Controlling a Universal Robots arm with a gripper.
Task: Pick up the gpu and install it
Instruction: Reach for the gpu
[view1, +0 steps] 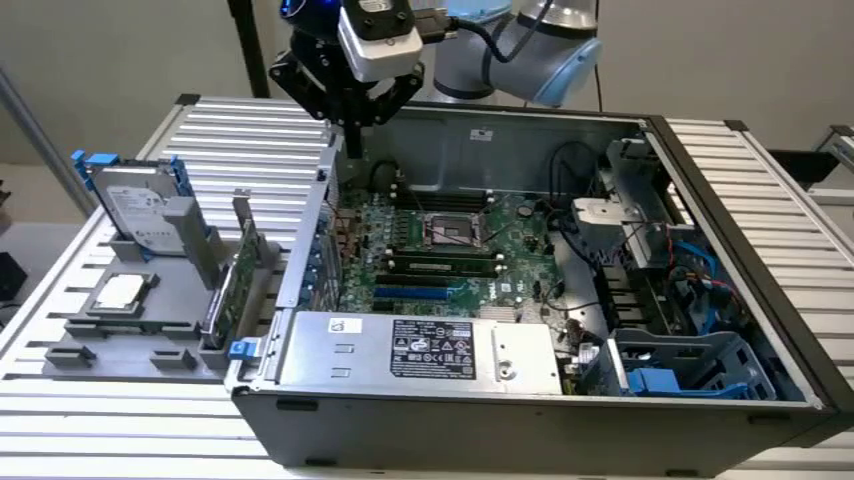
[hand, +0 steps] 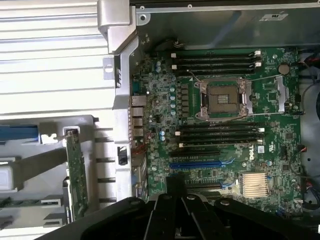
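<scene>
Computer case (view1: 534, 430): open; my claw (view1: 356, 125) hangs over its inside, pinched together and empty.
Grey tray (view1: 80, 340): outside the case, on the exterior view's left.
Graphics card (view1: 230, 290): thin green board on edge in that tray, left of and below my claw. Its long axis runs along the case wall.

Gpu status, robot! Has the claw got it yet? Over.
Claw high over the open case, apart from the gpu. Gpu upright in grey holder outside the case, untouched. Hard drive standing beside it.
</scene>
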